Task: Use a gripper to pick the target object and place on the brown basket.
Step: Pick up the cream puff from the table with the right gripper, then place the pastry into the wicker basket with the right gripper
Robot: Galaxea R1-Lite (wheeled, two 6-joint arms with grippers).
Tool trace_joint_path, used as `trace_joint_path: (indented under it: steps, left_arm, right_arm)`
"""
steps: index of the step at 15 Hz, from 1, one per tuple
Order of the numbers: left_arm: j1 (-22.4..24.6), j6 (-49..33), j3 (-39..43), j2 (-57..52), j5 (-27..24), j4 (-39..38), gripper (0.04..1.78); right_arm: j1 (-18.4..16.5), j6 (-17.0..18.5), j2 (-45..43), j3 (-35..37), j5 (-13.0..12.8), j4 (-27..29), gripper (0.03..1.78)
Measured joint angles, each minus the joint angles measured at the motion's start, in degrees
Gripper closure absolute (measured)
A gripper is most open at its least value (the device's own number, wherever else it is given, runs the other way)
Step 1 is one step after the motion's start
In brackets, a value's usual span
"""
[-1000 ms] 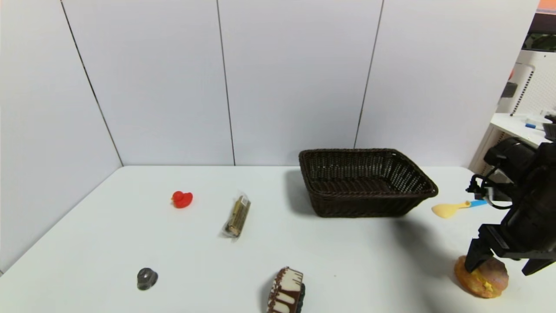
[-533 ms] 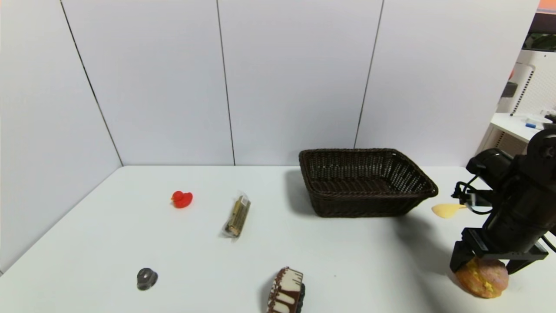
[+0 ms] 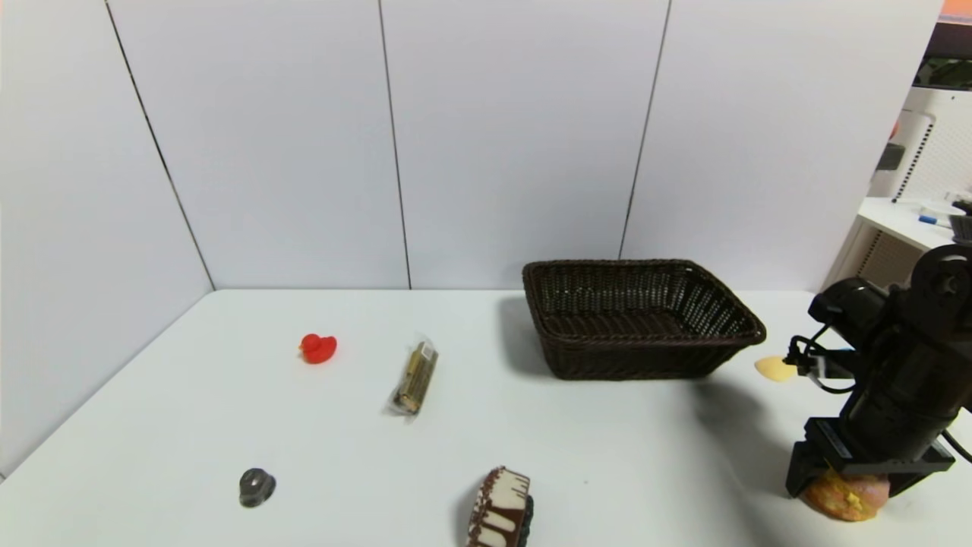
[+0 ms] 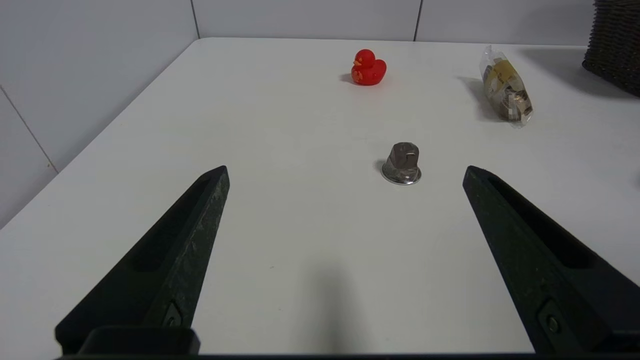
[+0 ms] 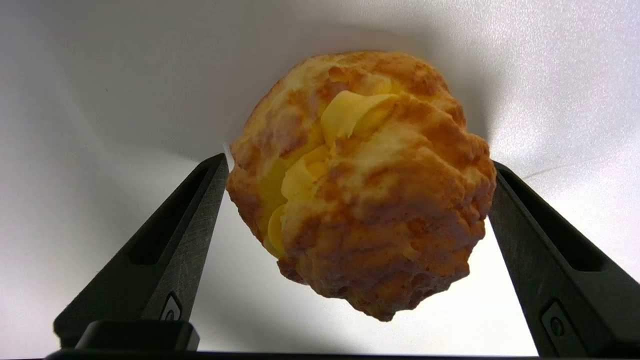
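The cream puff (image 3: 847, 497), a brown bun with yellow filling, sits on the white table at the near right. My right gripper (image 3: 847, 486) is lowered over it, open, with one black finger on each side. In the right wrist view the puff (image 5: 365, 190) fills the gap of the right gripper (image 5: 358, 164), with the fingers close against its sides. The brown basket (image 3: 630, 357) stands empty behind it, toward the middle. My left gripper (image 4: 345, 170) is open and empty above the table's left part, and it is out of the head view.
A chocolate-and-white cake slice (image 3: 501, 507) lies at the front middle. A metal cap (image 3: 257, 486), a wrapped snack bar (image 3: 414, 377) and a red duck (image 3: 318, 348) lie on the left. A yellow spoon (image 3: 774, 368) lies to the right of the basket.
My right arm has come down over the cream puff, so the open fingers now straddle it near the table. The puff and the other things have not moved.
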Motion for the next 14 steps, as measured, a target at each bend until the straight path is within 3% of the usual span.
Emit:
trace_joint_path:
  steps: [3, 7, 10, 14]
  left_arm:
    - [0.00, 0.00, 0.00, 0.00, 0.00, 0.00, 0.13]
    - [0.00, 0.00, 0.00, 0.00, 0.02, 0.00, 0.13]
    - [0.00, 0.00, 0.00, 0.00, 0.00, 0.00, 0.13]
    - [0.05, 0.00, 0.00, 0.00, -0.02, 0.00, 0.13]
  right_arm:
    - [0.33, -0.02, 0.00, -0.10, 0.04, -0.17, 0.11]
    - [0.79, -0.22, 0.04, -0.05, -0.02, -0.11, 0.70]
    - [1.01, -0.15, -0.18, -0.05, -0.07, -0.04, 0.95]
    - [0.55, -0.11, -1.73, -2.08, -1.69, -0.02, 1.01]
